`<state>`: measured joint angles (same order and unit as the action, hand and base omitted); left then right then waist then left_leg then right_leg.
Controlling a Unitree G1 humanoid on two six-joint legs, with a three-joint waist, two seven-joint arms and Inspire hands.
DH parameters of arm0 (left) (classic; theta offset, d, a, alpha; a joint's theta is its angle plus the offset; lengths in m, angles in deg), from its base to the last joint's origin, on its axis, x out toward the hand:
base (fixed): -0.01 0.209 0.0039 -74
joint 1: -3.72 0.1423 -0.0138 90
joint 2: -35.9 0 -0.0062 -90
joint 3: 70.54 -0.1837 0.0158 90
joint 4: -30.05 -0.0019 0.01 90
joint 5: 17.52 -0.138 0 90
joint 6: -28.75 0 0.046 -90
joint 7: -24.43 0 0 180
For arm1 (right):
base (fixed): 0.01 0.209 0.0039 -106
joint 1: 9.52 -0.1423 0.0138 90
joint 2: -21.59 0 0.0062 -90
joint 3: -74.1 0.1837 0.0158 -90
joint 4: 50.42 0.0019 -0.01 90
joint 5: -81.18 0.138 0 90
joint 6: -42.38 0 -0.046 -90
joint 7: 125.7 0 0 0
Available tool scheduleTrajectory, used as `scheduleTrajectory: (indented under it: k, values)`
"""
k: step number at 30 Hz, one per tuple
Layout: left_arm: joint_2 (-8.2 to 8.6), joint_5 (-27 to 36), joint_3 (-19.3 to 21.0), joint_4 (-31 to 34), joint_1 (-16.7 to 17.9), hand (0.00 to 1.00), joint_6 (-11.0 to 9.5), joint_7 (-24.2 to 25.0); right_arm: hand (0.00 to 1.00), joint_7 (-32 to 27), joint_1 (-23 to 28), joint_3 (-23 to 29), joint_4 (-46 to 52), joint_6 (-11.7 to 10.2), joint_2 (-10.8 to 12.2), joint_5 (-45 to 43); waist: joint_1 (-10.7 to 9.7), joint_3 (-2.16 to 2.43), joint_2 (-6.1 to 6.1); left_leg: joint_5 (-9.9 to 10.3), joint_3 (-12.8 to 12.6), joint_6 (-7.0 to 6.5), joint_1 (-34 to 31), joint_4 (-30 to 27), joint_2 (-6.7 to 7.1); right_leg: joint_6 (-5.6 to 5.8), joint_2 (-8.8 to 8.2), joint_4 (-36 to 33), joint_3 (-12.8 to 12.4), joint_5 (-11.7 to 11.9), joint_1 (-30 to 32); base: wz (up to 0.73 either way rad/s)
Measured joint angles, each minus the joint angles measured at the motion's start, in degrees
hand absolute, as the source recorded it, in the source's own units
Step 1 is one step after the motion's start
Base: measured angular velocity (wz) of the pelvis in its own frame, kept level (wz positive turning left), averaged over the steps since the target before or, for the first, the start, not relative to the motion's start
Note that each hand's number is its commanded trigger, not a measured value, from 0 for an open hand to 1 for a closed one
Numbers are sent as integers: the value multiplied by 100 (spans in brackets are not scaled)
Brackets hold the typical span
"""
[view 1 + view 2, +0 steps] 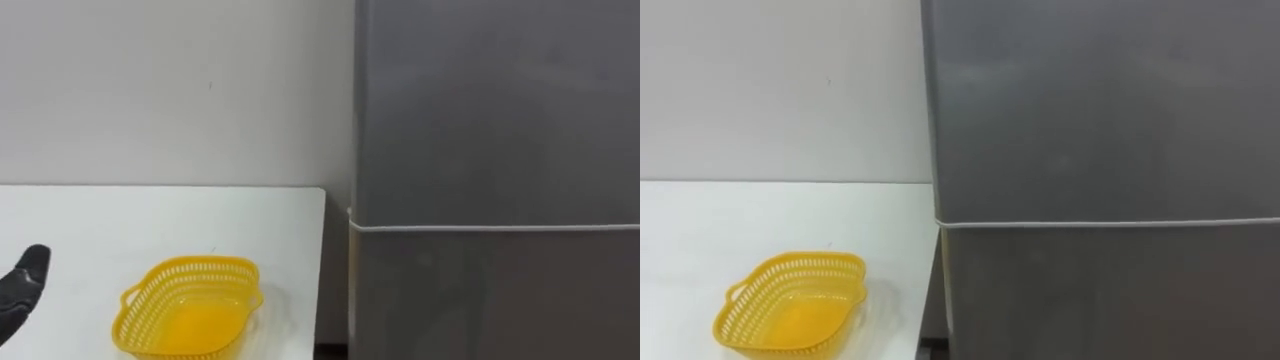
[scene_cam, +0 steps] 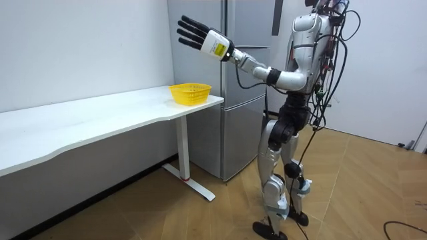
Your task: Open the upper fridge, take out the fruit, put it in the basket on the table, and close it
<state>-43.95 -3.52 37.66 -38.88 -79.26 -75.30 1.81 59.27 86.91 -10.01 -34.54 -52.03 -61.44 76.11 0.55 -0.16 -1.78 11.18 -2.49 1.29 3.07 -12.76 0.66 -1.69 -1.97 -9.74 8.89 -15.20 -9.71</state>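
The grey fridge (image 1: pixel 500 110) stands shut right in front of me, a pale seam dividing its upper door from its lower door (image 1: pixel 500 295). In the room view I stand facing the fridge (image 2: pixel 250 73), with my left arm stretched out high toward it. My left hand (image 2: pixel 197 35) is open, its fingers straight, and holds nothing. The same hand (image 1: pixel 22 285) shows dark at the left edge of the left eye view, above the table.
An empty yellow plastic basket (image 1: pixel 200 266) sits near the right end of a long white table (image 1: pixel 100 220), which stands against the wall just left of the fridge. A narrow gap separates the table's edge from the fridge.
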Motion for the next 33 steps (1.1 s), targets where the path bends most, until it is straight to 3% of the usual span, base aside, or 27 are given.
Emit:
scheduleTrajectory:
  k: [7, 11, 19, 22, 26, 33]
  values:
    - [-28, 445, -469, 143, -322, 0, 272, 986, 0, 1, -138, 155, 69, 75, -38, -245, -325, -3, 123, 0, -47, 0, -42, -2, -3, 9, -9, -19, -32, 24, 67, -5]
    - [-60, 445, -710, 142, -576, 0, 427, 1430, 0, -31, -172, 158, 66, 73, -38, -278, -368, -4, 154, 0, -47, 0, 2, 7, -18, 6, 0, -16, -99, 26, 58, -11]
    - [-179, 457, -904, 143, -976, 0, 556, 1892, 0, -121, -213, 149, 51, 84, -36, -340, -514, -15, 186, 0, -50, 0, 74, 111, -17, 6, 6, 1, -175, 28, 58, -5]
    - [-180, 586, -1015, 141, -1101, 0, 722, 2094, 0, -180, -189, 152, 50, 152, -36, -421, -561, -21, 194, 0, -96, 0, 98, 146, -17, 24, 4, 1, -182, 39, 56, -3]
    - [-179, 673, -1039, 140, -1104, 0, 885, 2332, 0, -290, -199, 151, 59, 269, -34, -550, -581, -30, 223, 0, -224, 0, 173, 198, -27, 42, 3, -2, -277, 50, 47, -13]
    - [-180, 671, -1048, 140, -1104, 0, 1000, 2480, 0, -378, -181, 151, 54, 429, -37, -930, -674, -36, 232, 0, -301, 0, 204, 205, -32, 44, 2, -4, -358, 51, 57, -7]
